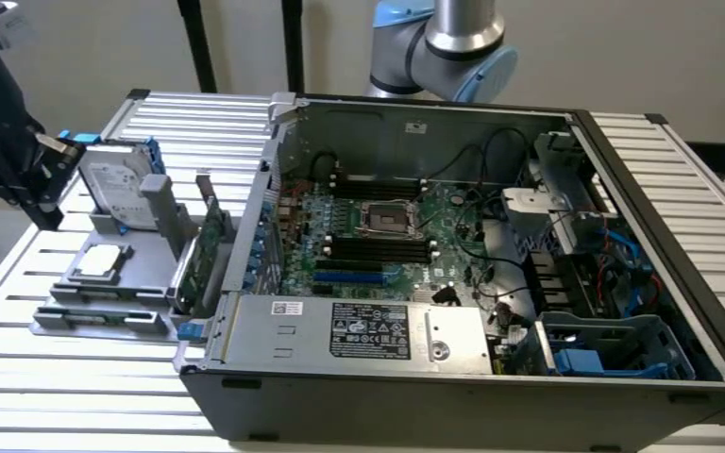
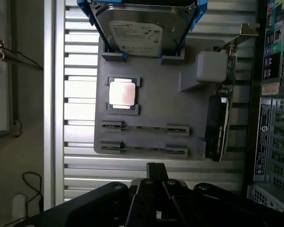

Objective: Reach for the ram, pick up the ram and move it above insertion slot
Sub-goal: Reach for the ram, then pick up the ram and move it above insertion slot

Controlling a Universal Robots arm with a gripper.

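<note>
The ram (image 2: 144, 149) stands on edge as a thin dark-green strip between two grey clips of the grey holder plate (image 2: 156, 101). A second, similar strip (image 2: 144, 127) sits in the clip row beside it. In the exterior view the ram (image 1: 95, 318) lies at the plate's front. My black gripper (image 1: 45, 203) hangs at the exterior view's far left, beside the plate and above the table. In the wrist view, my gripper (image 2: 156, 169) has its fingers shut with nothing in them, a short way off the nearer strip. The memory insertion slots (image 1: 376, 249) are long black sockets next to the processor socket inside the open computer case.
The plate also holds a hard drive (image 2: 144, 28) in a blue frame, a processor chip (image 2: 122, 93) and a taller green expansion card (image 2: 219, 118) with a metal bracket. The open case (image 1: 463, 274), with cables and a drive cage, stands to the exterior view's right on the slatted table (image 1: 73, 377).
</note>
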